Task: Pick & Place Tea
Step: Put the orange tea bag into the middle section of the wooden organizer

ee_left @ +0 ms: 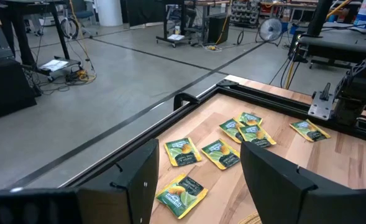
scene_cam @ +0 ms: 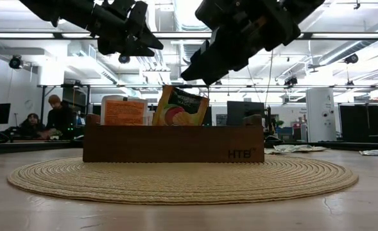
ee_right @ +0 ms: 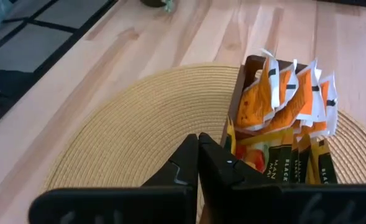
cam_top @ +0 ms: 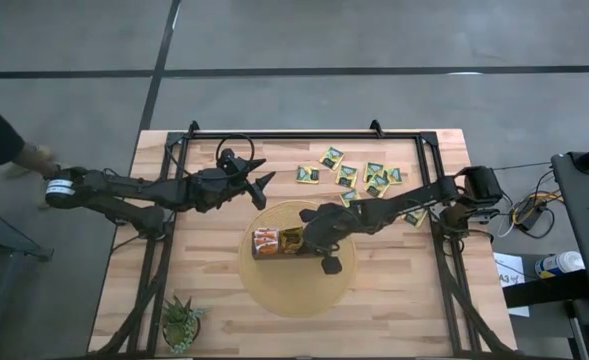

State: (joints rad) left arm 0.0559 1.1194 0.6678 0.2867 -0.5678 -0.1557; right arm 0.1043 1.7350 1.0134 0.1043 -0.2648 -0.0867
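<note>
Fingers pressed together and empty, the right gripper (ee_right: 198, 163) hovers above the long dark-brown wooden box (scene_cam: 173, 143) of upright orange sachets (ee_right: 276, 99), seemingly just emptied, while the left gripper (cam_top: 254, 172), fingers spread and empty, faces green-and-yellow sachets (ee_left: 220, 153) lying beyond the box.

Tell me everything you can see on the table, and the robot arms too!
Loose tea sachets: several, green-and-yellow, scattered on the table's far right part.
Orange sachets: a bunch, standing in the box.
Dark sachets: a few, with yellow, in the box beside the orange ones.
Wooden box: one, dark brown, on the mat.
Round mat: one, straw-coloured, mid-table.
Plant: one, green, spiky, near left corner.
Table: one, light wood.
Left gripper: open, empty, above the table's far side.
Right gripper: shut, empty, over the box.
</note>
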